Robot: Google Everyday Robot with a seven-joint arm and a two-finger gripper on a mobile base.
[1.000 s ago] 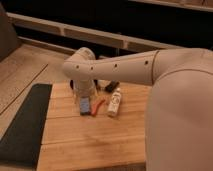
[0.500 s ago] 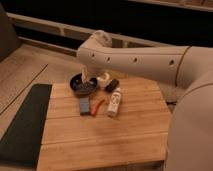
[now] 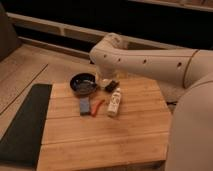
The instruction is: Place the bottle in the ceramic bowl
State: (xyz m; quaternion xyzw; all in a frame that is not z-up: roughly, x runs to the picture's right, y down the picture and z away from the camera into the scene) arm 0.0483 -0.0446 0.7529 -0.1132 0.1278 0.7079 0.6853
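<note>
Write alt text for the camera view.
The bottle lies on the wooden table, outside the bowl. The tool hangs beside the bowl, just beyond the bottle. A blue block and red stick lie beside the bottle.

One camera — high, close, looking down past the arm [image 3: 150,62]; gripper [image 3: 109,83] beside ceramic bowl [image 3: 83,84]

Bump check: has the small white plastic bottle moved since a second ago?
No. The bottle stays right of the thin red-orange stick; the gripper hangs beyond it, beside the dark glossy bowl.
</note>
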